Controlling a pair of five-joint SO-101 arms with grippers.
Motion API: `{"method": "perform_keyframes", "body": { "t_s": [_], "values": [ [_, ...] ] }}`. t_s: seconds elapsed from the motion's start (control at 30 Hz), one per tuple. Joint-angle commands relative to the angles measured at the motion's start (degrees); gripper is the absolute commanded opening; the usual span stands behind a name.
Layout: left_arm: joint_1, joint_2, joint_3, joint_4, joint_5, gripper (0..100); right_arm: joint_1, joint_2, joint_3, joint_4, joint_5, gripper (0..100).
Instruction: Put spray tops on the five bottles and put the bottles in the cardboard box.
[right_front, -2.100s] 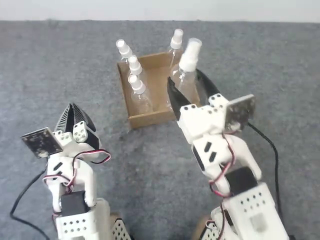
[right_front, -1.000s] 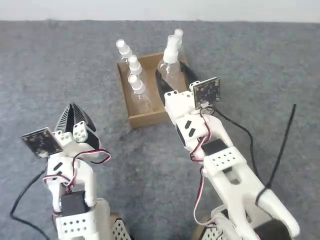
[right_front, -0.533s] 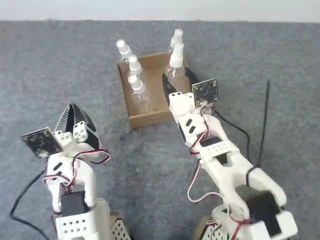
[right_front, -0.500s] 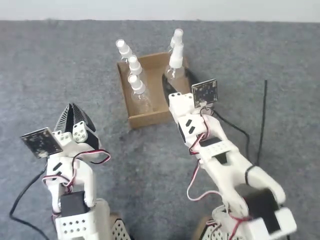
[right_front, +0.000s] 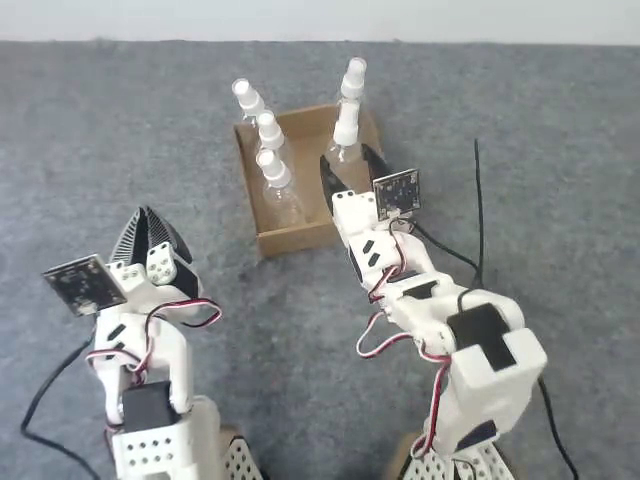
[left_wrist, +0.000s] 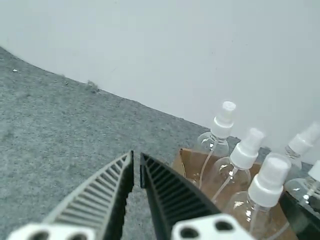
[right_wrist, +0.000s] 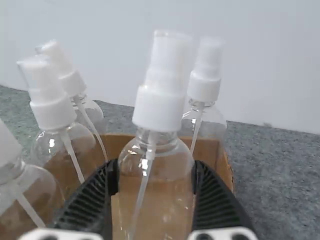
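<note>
The cardboard box (right_front: 296, 238) stands on the grey carpet ahead of both arms. Three clear bottles with white spray tops, such as the one nearest me (right_front: 277, 182), line its left side, and another bottle (right_front: 351, 80) stands at its far right corner. My right gripper (right_front: 347, 160) is shut on a fifth capped bottle (right_front: 344, 130), upright in the box's right half. In the right wrist view the black fingers (right_wrist: 216, 200) hug this bottle (right_wrist: 152, 185) on both sides. My left gripper (right_front: 145, 214) sits back at the near left, shut on nothing, well apart from the box.
Grey carpet (right_front: 520, 120) surrounds the box on all sides. A black cable (right_front: 478, 215) rises beside the right arm. A white wall (left_wrist: 150, 45) stands behind the box (left_wrist: 186, 159), where the capped bottles (left_wrist: 240, 165) show.
The right arm has reached forward and brought its bottle down from above the box into the box's right half, beside the far-right bottle. The left arm has kept still.
</note>
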Motion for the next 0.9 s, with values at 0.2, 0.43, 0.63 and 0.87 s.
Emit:
{"method": "perform_keyframes", "body": {
  "t_s": [0.2, 0.43, 0.63, 0.87],
  "values": [
    [-0.18, -0.97, -0.75, -1.67, -0.53, 2, 0.57, 2.68, -3.60, -3.03, 6.68, 2.4],
    [-0.18, -0.97, -0.75, -1.67, -2.99, 2, 0.84, 5.23, -3.60, -6.02, 6.77, 2.8],
    [-0.18, -0.97, -0.66, -1.67, -3.16, 1, 0.84, 5.32, -3.25, -5.76, 6.77, 15.4],
    [-0.18, -0.97, -0.66, -1.67, -3.25, 1, 0.75, 5.23, -3.16, -5.58, 6.95, 16.2]
  ]
}}
